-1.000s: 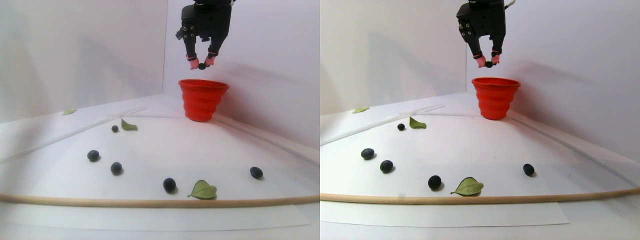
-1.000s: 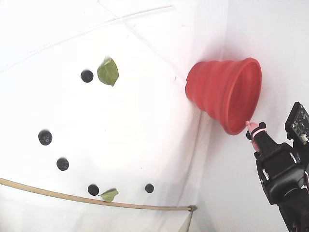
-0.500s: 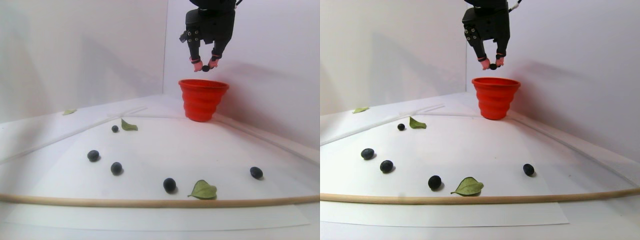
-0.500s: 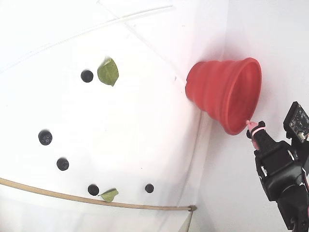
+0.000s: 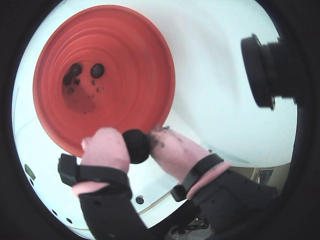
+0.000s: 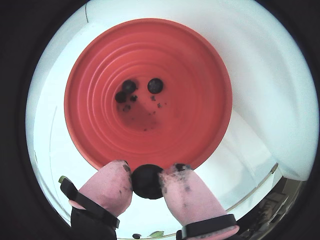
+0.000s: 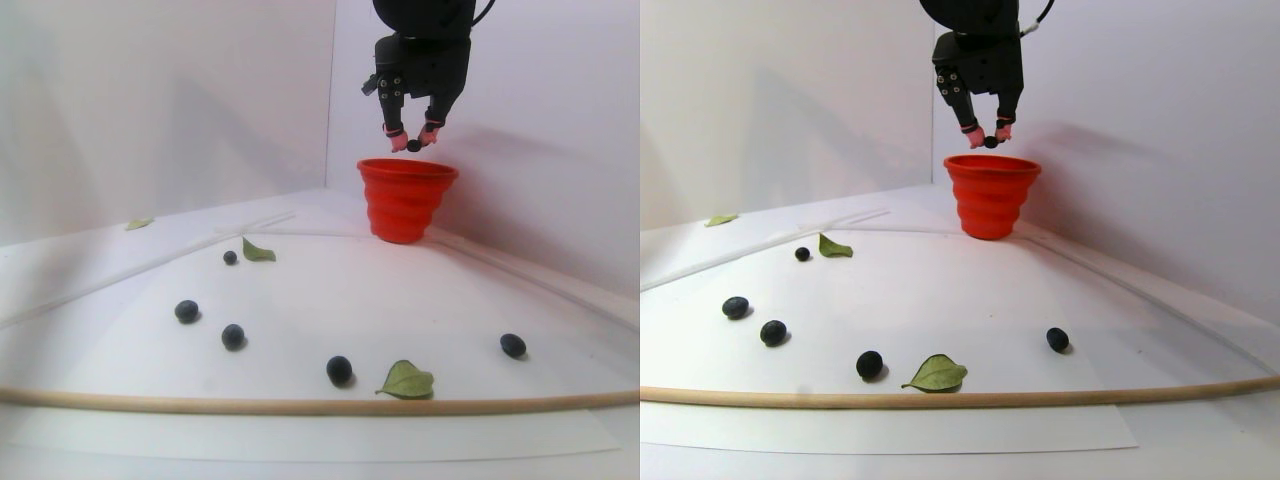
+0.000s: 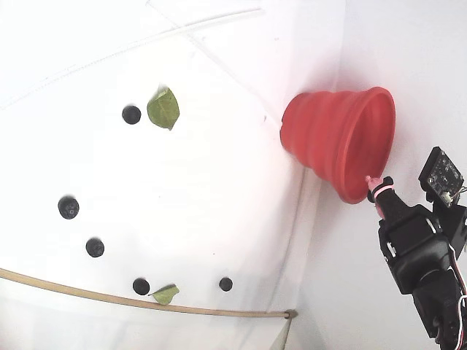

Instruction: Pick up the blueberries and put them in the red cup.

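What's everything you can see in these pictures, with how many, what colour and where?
red cup: one, bright red, upright at the back of the white surface near the wall; a few dark berries and bits on its bottom.
held blueberry: one, blue-black, pinched between the fingertips above the cup's near rim.
loose blueberries: five, blue-black, spread over the white surface in front of the cup.
leaves: three, green, one by the rod, one beside the farthest berry, one far left.
wooden rod: one, tan, lying across the front.
gripper: one, black with pink fingertips, above the cup.
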Tool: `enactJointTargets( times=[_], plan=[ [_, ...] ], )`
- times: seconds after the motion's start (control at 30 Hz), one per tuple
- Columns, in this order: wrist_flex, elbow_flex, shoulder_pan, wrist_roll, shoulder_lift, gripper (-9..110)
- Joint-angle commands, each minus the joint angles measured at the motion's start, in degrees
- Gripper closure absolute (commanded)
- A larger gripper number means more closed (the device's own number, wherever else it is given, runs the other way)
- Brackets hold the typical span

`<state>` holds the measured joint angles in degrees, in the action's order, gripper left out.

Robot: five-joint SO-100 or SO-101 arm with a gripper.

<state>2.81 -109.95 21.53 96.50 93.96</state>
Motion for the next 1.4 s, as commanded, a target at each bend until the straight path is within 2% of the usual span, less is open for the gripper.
enactJointTargets(
  times=[0.0, 0.17, 0.37, 1.37],
  plan=[
    [1.85, 6.24, 3.08, 0.79, 0.62, 91],
    [3.43, 7.38, 3.43, 0.97, -2.11, 91],
    [5.27, 6.42, 2.81, -0.18, -1.85, 83],
    [0.18, -2.29, -4.13, -1.23, 11.95, 84]
  ],
)
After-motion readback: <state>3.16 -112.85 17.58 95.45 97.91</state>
